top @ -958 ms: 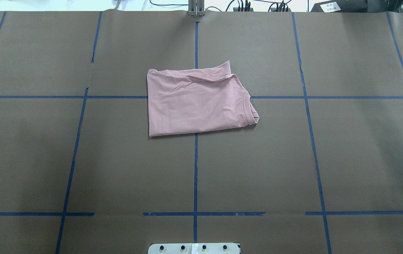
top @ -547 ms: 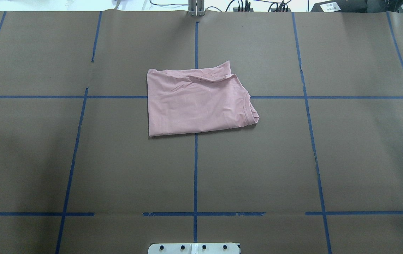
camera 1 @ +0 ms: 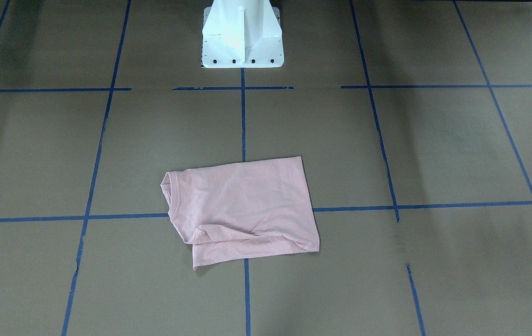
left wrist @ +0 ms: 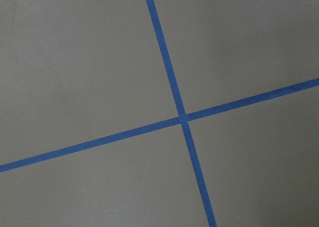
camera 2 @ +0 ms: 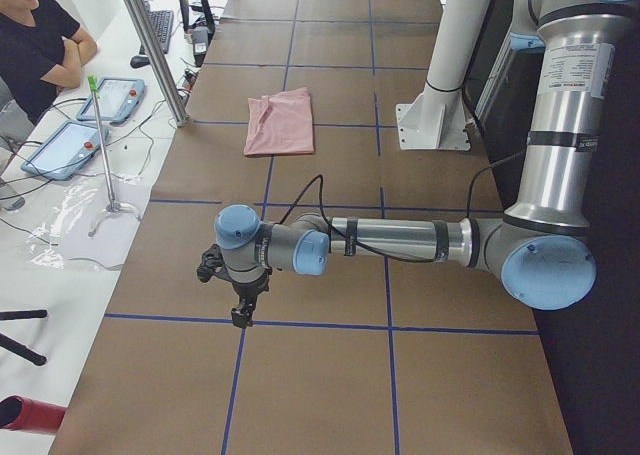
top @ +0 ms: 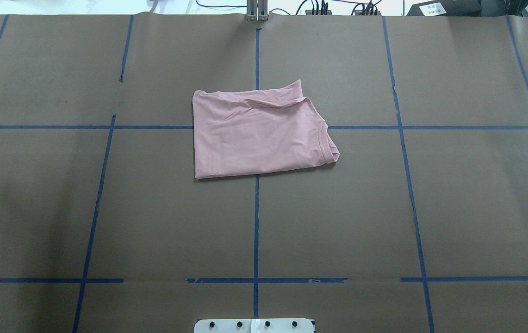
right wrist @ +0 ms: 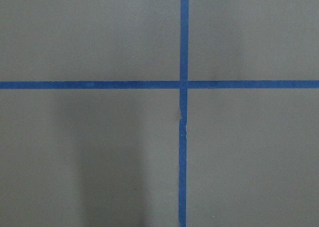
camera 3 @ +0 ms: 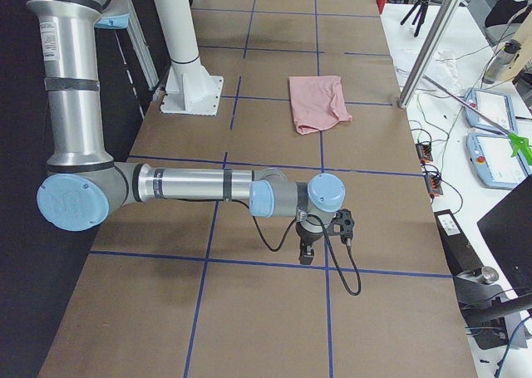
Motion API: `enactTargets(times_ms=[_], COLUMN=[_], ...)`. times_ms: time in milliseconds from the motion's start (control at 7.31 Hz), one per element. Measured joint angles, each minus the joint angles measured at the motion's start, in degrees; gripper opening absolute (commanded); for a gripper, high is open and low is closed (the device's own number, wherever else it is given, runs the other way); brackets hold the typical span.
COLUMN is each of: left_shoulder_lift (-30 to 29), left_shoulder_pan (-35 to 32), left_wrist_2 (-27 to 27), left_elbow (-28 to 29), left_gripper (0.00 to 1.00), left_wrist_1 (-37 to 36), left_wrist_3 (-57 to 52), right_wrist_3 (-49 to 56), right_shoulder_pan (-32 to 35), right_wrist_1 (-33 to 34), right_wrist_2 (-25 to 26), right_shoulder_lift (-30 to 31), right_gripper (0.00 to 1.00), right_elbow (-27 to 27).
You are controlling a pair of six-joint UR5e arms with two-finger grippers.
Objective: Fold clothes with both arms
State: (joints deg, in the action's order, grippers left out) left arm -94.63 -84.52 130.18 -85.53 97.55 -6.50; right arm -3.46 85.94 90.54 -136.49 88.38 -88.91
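Brown paper covers the table (top: 476, 208), gridded with blue tape (top: 256, 222); white pedestal (camera 1: 242, 42) at the robot's edge, on the centre line. Pale pink T-shirt (top: 254, 134) lies folded into a rough rectangle at mid-table, over the crossing of the centre tape line and a cross line. Ribbed collar (top: 326, 143) on the robot's right side of the pack; a loose flap (top: 291, 89) sticks out past the far edge, with creases beside it. Left arm (camera 2: 400, 240) stretched low and level over the table's left end, left gripper (camera 2: 241, 320) pointing down some way above the table, well apart from the shirt. Right arm (camera 3: 199, 185) mirrored at the right end, right gripper (camera 3: 306, 255) pointing down some way above the table, also well apart from the shirt. Both grippers show in the side views only: cannot tell whether their fingers are spread or closed. Both wrist cameras show only paper and a tape crossing. Seated person (camera 2: 40, 45) beyond the table's far edge, two tablets (camera 2: 110, 100) nearby.
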Motion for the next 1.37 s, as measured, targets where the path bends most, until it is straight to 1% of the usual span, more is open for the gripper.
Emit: enactTargets(times_ms=[137,411,821,958,1369], left_shoulder_lift=[0.0,0.0,0.0,0.0,0.0], left_shoulder_pan=[0.0,0.0,0.0,0.0,0.0], left_wrist_2=[0.1,0.2,0.2,0.4,1.6], left_elbow=[0.0,-0.3,-0.4,-0.3,-0.2], left_gripper=[1.00,1.00,1.00,1.00,1.00], left_wrist_1=[0.0,-0.1,-0.1,-0.1,0.3], left_wrist_3=[0.0,0.0,0.2,1.1,9.5], right_wrist_3=[0.3,0.2,0.0,0.0,-0.1], right_shoulder_pan=[0.6,1.3,1.4,1.4,1.3], right_wrist_1=[0.2,3.1,4.4,4.4,4.4], right_wrist_2=[-0.7,-1.3,-1.2,-1.2,-1.3], right_shoulder_lift=[0.2,0.2,0.3,0.4,0.6], right_gripper=[1.00,1.00,1.00,1.00,1.00], right_elbow=[-0.7,-3.6,-4.5,-4.5,-4.4])
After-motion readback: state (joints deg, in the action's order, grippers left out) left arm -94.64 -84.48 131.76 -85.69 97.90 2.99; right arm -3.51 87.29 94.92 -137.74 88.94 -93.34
